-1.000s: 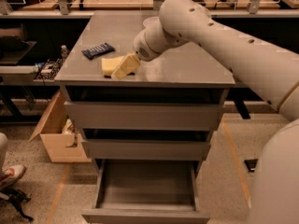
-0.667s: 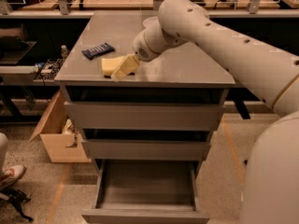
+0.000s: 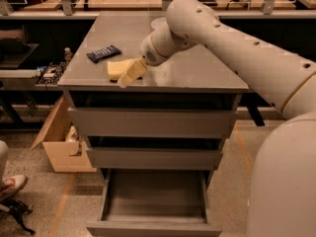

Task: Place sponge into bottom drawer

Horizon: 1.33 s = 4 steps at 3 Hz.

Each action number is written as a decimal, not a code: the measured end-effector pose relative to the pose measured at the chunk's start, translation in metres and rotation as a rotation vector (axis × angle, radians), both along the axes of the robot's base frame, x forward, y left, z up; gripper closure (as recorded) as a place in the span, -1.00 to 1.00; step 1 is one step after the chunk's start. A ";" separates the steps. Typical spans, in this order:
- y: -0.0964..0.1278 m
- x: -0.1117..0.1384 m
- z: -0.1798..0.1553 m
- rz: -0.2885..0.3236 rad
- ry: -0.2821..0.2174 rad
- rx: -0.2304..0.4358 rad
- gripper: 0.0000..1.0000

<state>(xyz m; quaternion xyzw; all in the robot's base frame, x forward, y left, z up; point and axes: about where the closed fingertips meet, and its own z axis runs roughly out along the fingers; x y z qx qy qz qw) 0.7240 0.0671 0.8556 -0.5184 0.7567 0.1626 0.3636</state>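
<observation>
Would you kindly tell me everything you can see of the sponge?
The sponge is a pale yellow block that looks like soft foam. It lies flat on the grey cabinet top, near the front left edge, just in front of a dark blue bar and apart from it. The gripper is at its right end and hides that part. Whether the gripper is actually holding it cannot be told. It is not yet in the open bottom drawer.
</observation>
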 end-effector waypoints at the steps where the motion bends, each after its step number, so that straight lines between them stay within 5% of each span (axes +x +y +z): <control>1: 0.000 0.000 -0.003 0.005 0.010 0.003 -0.70; 4: 0.008 0.001 -0.005 0.017 0.013 0.029 0.68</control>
